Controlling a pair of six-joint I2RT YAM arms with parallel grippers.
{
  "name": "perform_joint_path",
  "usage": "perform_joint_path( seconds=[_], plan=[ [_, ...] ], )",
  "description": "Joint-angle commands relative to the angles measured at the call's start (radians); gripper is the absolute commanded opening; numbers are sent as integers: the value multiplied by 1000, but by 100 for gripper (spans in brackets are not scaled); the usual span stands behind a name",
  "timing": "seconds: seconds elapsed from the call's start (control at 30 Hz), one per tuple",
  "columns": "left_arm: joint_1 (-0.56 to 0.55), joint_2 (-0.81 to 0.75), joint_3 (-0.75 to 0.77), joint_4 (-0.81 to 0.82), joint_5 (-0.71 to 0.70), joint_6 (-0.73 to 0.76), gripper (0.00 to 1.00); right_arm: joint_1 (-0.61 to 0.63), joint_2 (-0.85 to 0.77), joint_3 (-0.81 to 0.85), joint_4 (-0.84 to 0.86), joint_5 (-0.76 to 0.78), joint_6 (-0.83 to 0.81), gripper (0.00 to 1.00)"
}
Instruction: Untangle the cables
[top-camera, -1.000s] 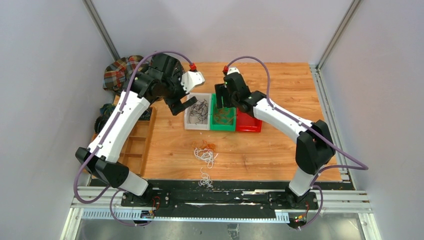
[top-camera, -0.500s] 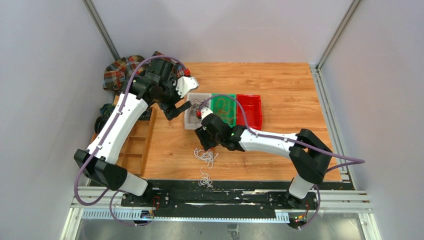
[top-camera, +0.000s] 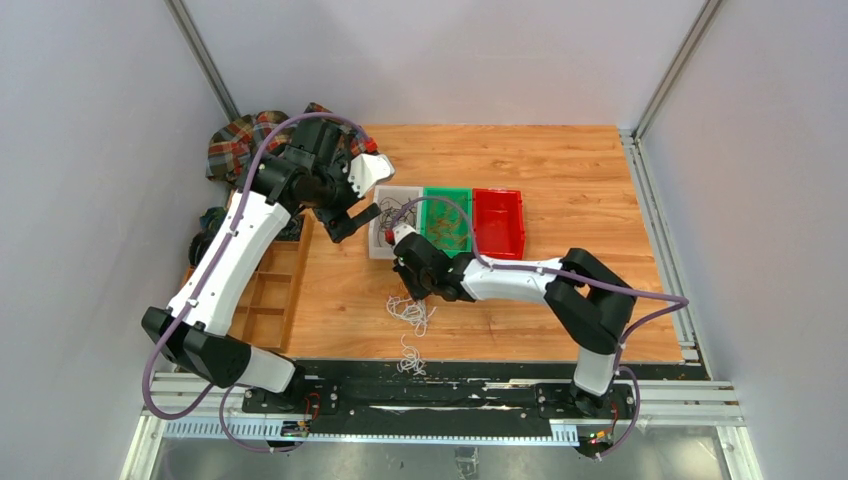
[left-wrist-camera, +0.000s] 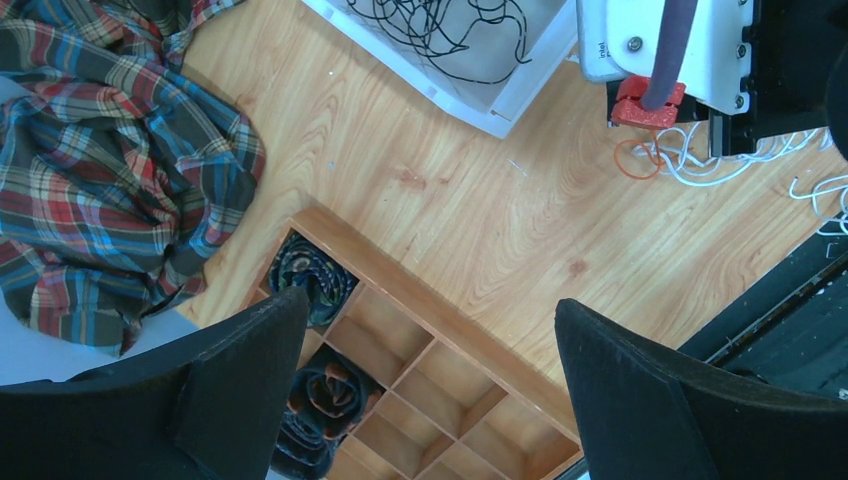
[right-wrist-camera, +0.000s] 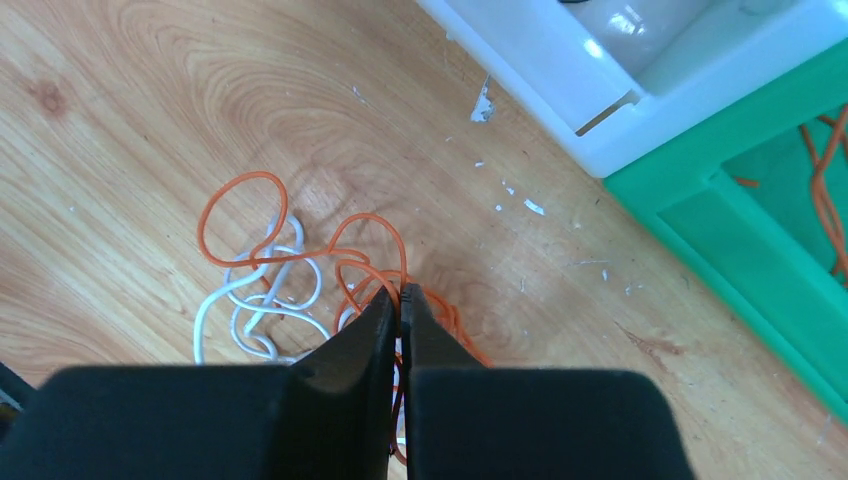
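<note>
The cables lie as a small tangle of orange and white strands on the wooden table in front of the bins. My right gripper is down on this tangle, shut on an orange cable pinched between its tips. A white cable loops under and beside it. Another white cable lies alone near the table's front edge. Black cables fill the white bin. My left gripper hangs open and holds nothing, left of that bin.
A green bin with orange cables and a red bin stand right of the white one. A wooden compartment tray with dark rolls sits at the left edge. A plaid cloth lies at back left.
My right arm swung from over the green bin down to the tangle on the table and its jaws closed on an orange cable. The left arm drifted slightly left, still open.
</note>
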Motion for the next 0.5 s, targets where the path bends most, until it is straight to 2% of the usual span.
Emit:
perform_joint_path(
  seconds=[0.0,0.3,0.47],
  plan=[
    [3,-21,2,-1,15,-10,98,-20,-94,23,12,19,-19,1],
    [3,-44,11,-2,34,-3,98,-55,-323,63,-7,28,-69,1],
    [4,-60,19,-1,101,-12,98,-89,-428,89,8,5,-88,1]
  ],
)
